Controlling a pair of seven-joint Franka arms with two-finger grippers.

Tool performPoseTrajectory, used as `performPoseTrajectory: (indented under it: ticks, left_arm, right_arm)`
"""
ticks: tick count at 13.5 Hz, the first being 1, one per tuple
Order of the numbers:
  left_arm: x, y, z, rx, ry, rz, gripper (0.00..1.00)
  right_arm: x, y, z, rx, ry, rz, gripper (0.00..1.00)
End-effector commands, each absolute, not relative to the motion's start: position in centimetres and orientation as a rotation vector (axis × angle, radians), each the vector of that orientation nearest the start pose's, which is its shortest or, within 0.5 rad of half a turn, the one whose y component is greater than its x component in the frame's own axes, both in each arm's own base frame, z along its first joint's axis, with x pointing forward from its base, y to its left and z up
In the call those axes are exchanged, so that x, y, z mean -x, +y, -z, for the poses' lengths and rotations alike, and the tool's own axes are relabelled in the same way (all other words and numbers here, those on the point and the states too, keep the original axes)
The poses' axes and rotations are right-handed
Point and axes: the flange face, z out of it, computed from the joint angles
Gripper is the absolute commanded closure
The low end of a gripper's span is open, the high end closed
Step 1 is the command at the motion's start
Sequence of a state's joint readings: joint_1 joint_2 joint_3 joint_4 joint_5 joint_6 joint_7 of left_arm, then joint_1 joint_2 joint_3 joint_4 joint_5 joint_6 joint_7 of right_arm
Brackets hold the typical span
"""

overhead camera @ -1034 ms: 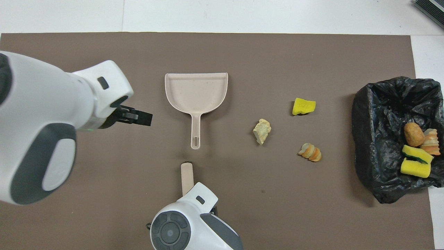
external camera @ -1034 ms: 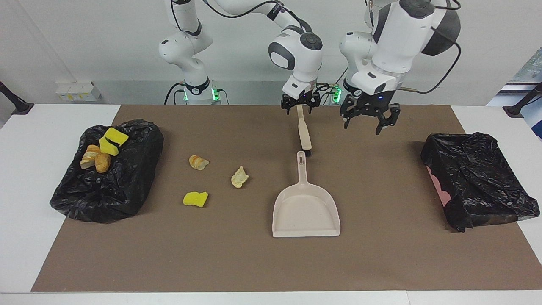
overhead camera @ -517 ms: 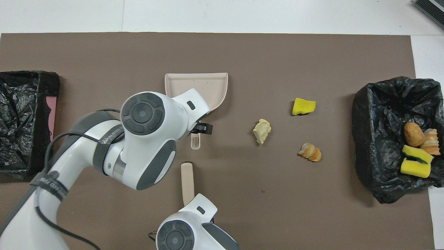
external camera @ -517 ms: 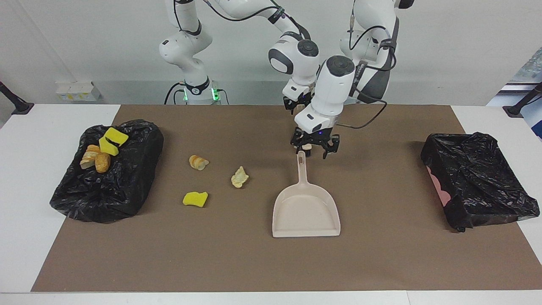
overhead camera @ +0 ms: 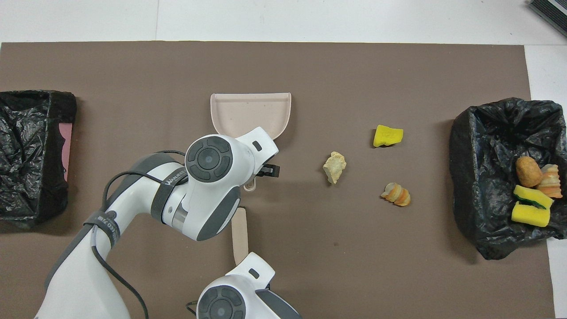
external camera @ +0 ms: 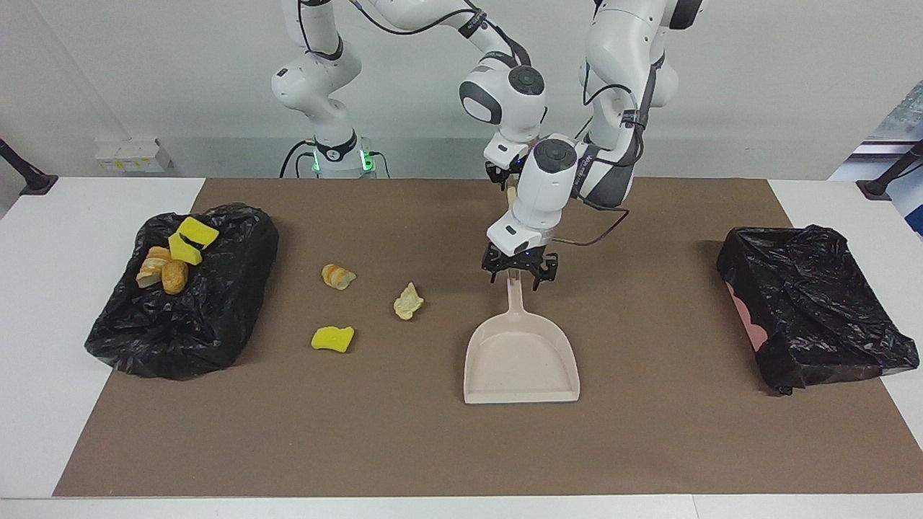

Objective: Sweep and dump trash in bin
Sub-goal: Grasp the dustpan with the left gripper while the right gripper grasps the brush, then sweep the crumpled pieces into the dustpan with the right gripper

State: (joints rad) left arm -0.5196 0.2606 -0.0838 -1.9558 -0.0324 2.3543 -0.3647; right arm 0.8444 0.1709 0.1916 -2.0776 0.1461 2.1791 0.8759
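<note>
Trash first: three scraps lie loose on the brown paper mat (external camera: 649, 447), between the beige plastic dustpan (external camera: 520, 367) and the black-bagged bin (external camera: 180, 324) at my right arm's end of the table. They are a yellow sponge piece (external camera: 332, 338), a pale crumbly chunk (external camera: 408, 301) and a tan-orange sliced bread piece (external camera: 337, 277). The bread piece is nearest to me, the sponge farthest, and the pale chunk closest to the pan. Four more pieces, yellow sponge and bread-like chunks (external camera: 173, 263), sit in that bin. A second black-bagged bin (external camera: 807, 303) stands at my left arm's end.

I judge all of it to be light. The sponge is soft and springy, and the bread looks dry and may crumble or roll. None of it wants pinching, so pushing it low and gently with bristles into the pan's mouth suits it better. For that I need the pan by its thin, stiff handle, near the end with the hanging hole.

My left gripper (external camera: 518, 276) is there, with the forearm folded forward over the middle of the mat and the wrist pointing straight down. The jaws stand wide, one finger either side of the handle's end, and hold nothing yet.

My right gripper (external camera: 501, 175) hangs low over the beige-handled brush (overhead camera: 239, 230), which lies close to my bases. Its own housing hides its fingers from above, so I cannot tell whether it has the handle.
</note>
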Motion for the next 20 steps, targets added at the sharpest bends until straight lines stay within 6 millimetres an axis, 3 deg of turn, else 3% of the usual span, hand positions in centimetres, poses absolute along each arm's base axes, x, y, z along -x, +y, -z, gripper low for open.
performPoseTrajectory:
  ticks: [1, 3, 5, 6, 8, 11, 14, 15, 17, 19, 20]
  left_arm:
    - [-50.0, -34.6, -36.1, 3.214, 0.336, 0.178, 0.15]
    - [-50.0, -34.5, -36.0, 3.212, 0.334, 0.174, 0.33]
    - [-50.2, -34.4, -36.1, 3.213, 0.329, 0.176, 0.62]
    - [-50.3, -34.3, -36.2, 3.214, 0.327, 0.179, 0.74]
    - [-50.9, -34.2, -36.6, 3.217, 0.331, 0.2, 0.9]
    - [-51.9, -33.0, -37.8, 3.219, 0.316, 0.232, 0.93]
    - [-52.4, -30.8, -39.4, 3.162, 0.521, 0.221, 0.94]
    - [-53.0, -29.2, -40.2, 3.119, 0.641, 0.207, 0.95]
    - [-52.9, -28.3, -40.9, 3.064, 0.807, 0.166, 0.95]
    - [-53.5, -26.6, -40.9, 2.986, 1.012, 0.149, 0.95]
    - [-53.9, -25.8, -40.9, 2.942, 1.123, 0.145, 0.95]
  right_arm:
    - [-28.5, 48.4, -34.1, 3.08, -0.102, -0.269, 0.98]
    - [-28.7, 48.2, -34.3, 3.099, -0.083, -0.299, 1.0]
    - [-29.3, 47.0, -35.3, 3.126, -0.046, -0.338, 1.0]
    - [-29.6, 46.4, -36.3, 3.133, -0.022, -0.347, 1.0]
    - [-30.8, 44.4, -38.7, 3.145, 0.055, -0.359, 1.0]
    - [-33.0, 39.8, -42.4, 3.168, 0.15, -0.407, 1.0]
    - [-37.7, 34.7, -45.5, 3.152, 0.289, -0.407, 1.0]
    - [-38.8, 33.5, -45.8, 3.164, 0.311, -0.427, 1.0]
    - [-40.8, 30.1, -45.1, 3.27, 0.363, -0.384, 1.0]
    - [-43.7, 23.9, -43.6, 3.283, 0.542, -0.455, 1.0]
    - [-43.9, 21.4, -42.5, 3.278, 0.589, -0.5, 1.0]
